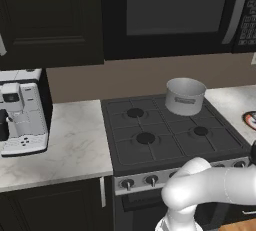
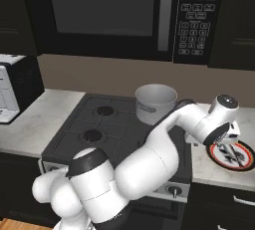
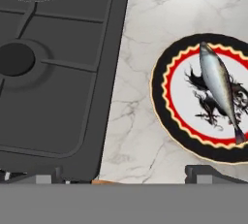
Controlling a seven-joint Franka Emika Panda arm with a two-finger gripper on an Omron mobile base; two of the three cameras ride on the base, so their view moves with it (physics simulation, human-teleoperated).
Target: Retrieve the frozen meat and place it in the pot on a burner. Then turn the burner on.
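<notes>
The frozen meat is a silver fish (image 3: pixel 220 89) lying on a round plate with a black and red rim (image 3: pixel 160 106) on the marble counter, right of the stove. My gripper (image 3: pixel 127 175) hangs open above the plate's near left edge, apart from the fish, with nothing between its fingers. From the right base view the gripper (image 2: pixel 228 142) hovers just over the plate (image 2: pixel 219 163). The silver-grey pot (image 1: pixel 185 96) (image 2: pixel 155 103) stands upright on the back right burner. The front right burner (image 3: pixel 17 58) (image 1: pixel 201 131) is bare.
Control knobs (image 1: pixel 127 183) line the stove's front panel. A white coffee machine (image 1: pixel 22 120) stands on the left counter. A microwave (image 2: pixel 124 10) and dark cabinets hang above the stove. The plate's edge (image 1: pixel 250 120) shows at the right border.
</notes>
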